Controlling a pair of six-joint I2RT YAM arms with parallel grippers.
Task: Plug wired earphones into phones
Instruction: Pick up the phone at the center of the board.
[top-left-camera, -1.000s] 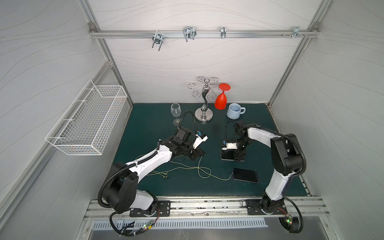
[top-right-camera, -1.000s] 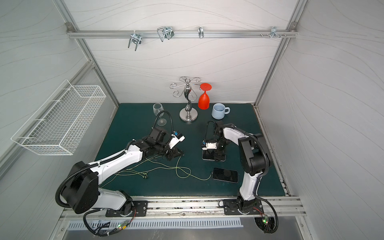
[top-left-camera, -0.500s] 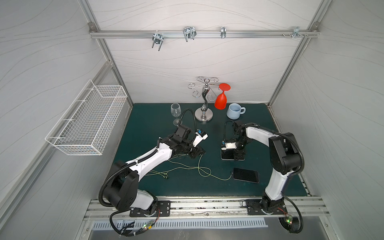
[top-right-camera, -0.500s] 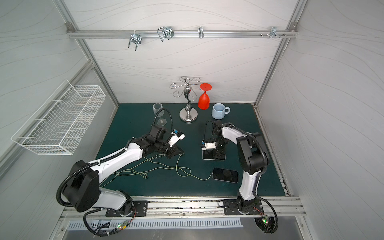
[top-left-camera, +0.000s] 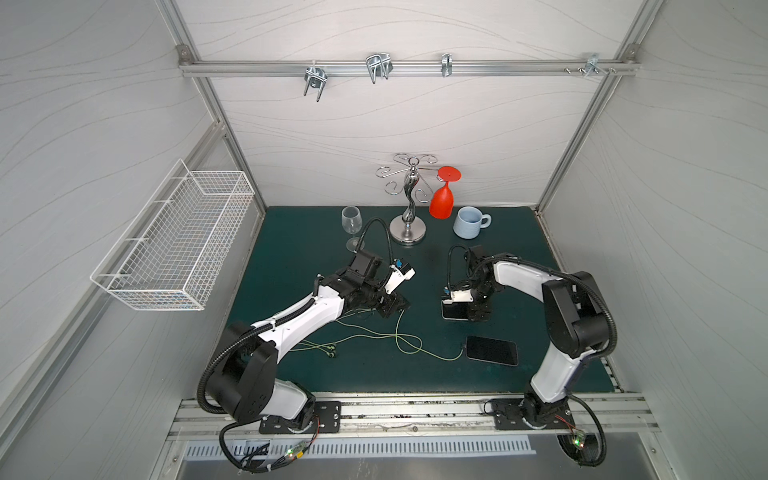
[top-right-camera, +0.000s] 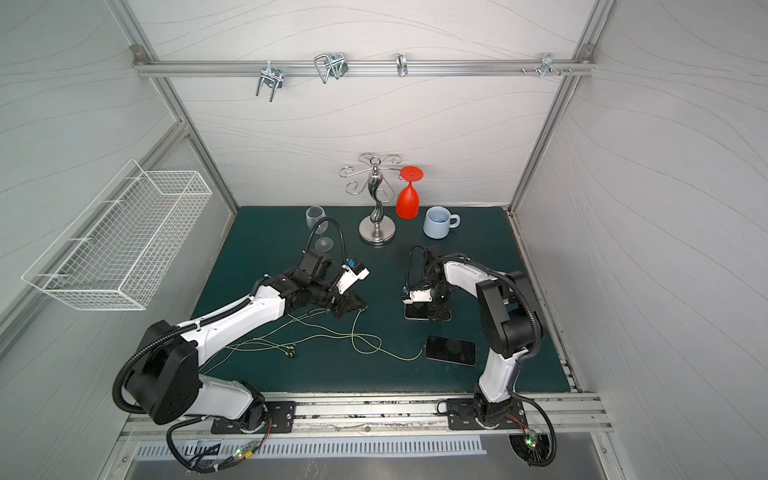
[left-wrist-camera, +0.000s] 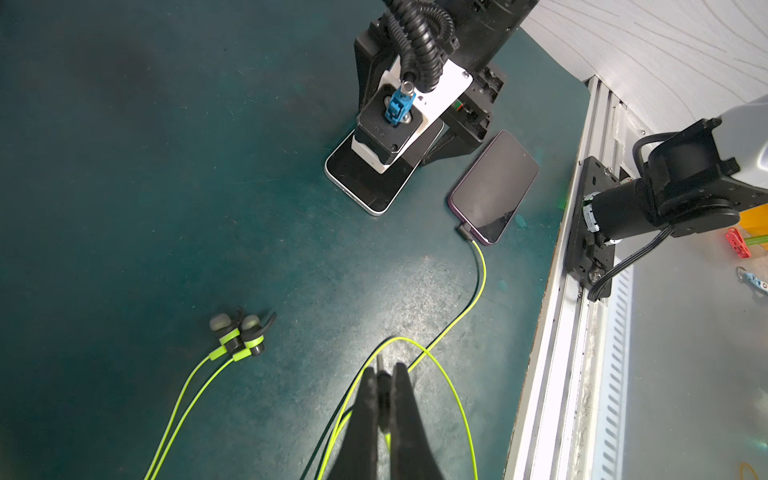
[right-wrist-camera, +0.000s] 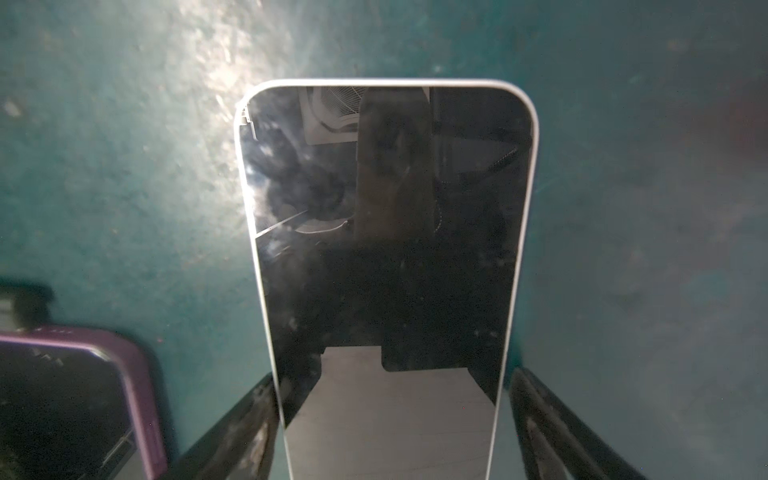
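Pale panel walls (top-left-camera: 374, 124) with faint wavy lines closed the booth on three sides, joined by bare metal posts (top-left-camera: 584, 133) at the back corners. A metal rail (top-left-camera: 498, 68) ran across the back wall and carried several hooks (top-left-camera: 377, 68). A white wire basket (top-left-camera: 174, 245) hung on the wall beside the left edge of the dark green mat (top-left-camera: 291, 249). Along the mat's front edge lay a metal track (top-left-camera: 415, 411). Light left a soft glare on the mat.

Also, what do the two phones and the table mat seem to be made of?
White-rimmed phone: glossy glass front, mirror reflections; pale rim, metal or plastic. Purple-edged phone: glass screen, shiny purple rim, probably metal. Mat: dull green rubbery sheet, scuffed, likely.
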